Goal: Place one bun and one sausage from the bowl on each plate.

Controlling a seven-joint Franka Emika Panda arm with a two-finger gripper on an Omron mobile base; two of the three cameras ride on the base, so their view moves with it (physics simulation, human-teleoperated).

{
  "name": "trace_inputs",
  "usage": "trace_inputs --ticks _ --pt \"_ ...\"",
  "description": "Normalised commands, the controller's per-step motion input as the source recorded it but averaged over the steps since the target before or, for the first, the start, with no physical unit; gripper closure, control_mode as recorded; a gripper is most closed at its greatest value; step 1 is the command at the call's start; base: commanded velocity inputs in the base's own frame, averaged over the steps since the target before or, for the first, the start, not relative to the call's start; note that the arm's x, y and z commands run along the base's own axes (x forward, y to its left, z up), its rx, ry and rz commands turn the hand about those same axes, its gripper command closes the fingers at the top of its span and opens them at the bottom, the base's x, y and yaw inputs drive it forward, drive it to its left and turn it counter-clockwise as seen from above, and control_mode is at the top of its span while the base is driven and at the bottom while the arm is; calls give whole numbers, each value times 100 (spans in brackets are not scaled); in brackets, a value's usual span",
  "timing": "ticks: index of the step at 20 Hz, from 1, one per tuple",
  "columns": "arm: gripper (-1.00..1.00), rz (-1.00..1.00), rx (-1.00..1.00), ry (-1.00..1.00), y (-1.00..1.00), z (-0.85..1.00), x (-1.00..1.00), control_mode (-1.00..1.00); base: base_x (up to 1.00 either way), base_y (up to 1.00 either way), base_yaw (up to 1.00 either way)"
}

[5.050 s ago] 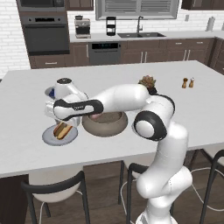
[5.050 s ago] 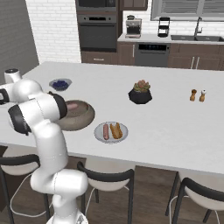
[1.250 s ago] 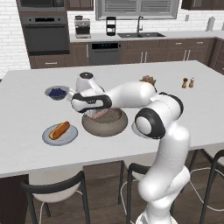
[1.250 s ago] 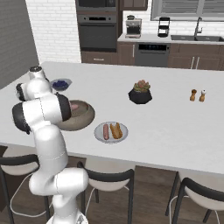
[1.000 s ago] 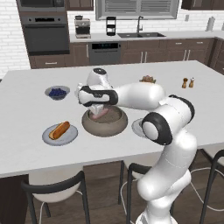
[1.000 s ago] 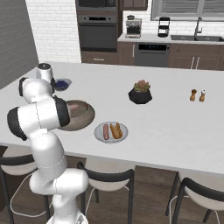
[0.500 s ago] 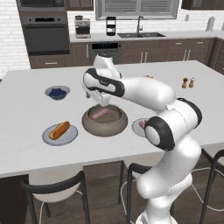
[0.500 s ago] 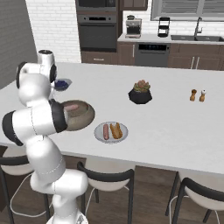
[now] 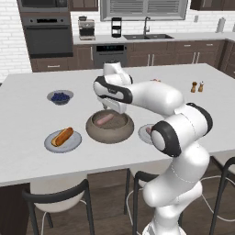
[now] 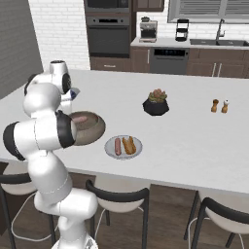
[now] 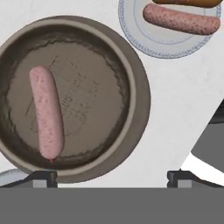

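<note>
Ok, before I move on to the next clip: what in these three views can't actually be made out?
- Left plate: left base view shows a bun; any sausage beside it is too small to tell.
- Right plate: left base view, mostly hidden by the arm.
- Gripper: right base view, fingertips hidden by the arm.
- Bun on the right plate: hand view, cut by the top edge.

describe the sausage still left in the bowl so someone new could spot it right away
On the white kitchen island, find the wide grey-brown stone-like bowl below the open gripper. The sausage lies alone on its floor, pale pink. Unlike the sausage on the nearby plate, it has no bun beside it.
</note>
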Motion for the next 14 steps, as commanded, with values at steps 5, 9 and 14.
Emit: trace_inputs --ticks 5,9,14 --pt "-100 2 0 4 -1 -31 30 -100 0 0 0" --pt "-100 13 0 3 0 -56 48 -100 0 0 0" --pt "-100 6 0 1 0 -19 23 -100 0 0 0"
